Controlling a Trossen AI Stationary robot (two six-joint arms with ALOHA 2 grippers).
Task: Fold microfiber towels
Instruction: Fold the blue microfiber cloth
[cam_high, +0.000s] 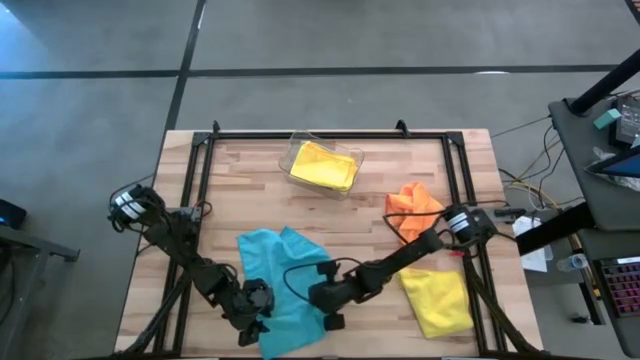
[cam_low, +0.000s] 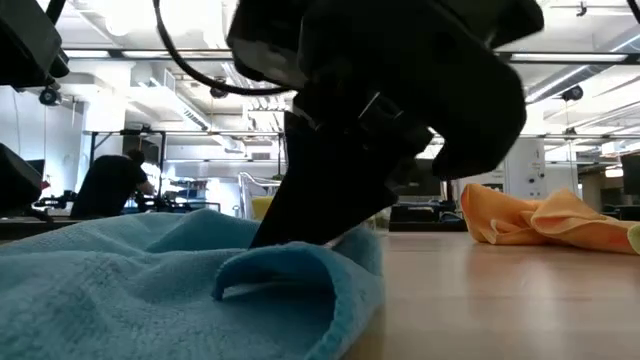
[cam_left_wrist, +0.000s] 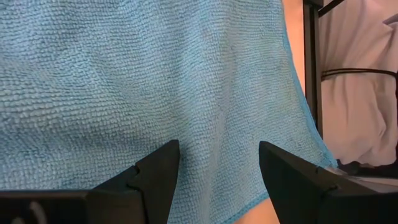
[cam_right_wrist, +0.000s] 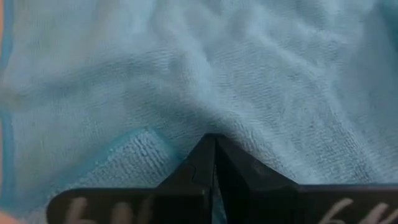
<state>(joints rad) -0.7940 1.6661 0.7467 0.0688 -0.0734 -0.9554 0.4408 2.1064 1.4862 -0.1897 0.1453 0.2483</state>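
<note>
Blue towel (cam_high: 285, 285) lies rumpled on the bench (cam_high: 240, 180), right hand (cam_right_wrist: 214, 163) pinched shut on it, left hand (cam_left_wrist: 219, 171) half open above.

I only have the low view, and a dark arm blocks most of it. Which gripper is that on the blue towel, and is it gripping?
Observer: The right gripper, shut on the light blue towel, pinching its fabric.
Operator: Where is the left one?
Observer: The left gripper hangs open over the same towel, near its hemmed edge.
Operator: I see an orange towel. Others?
Observer: One yellow towel lies by the right arm; another sits in the clear bin.
</note>
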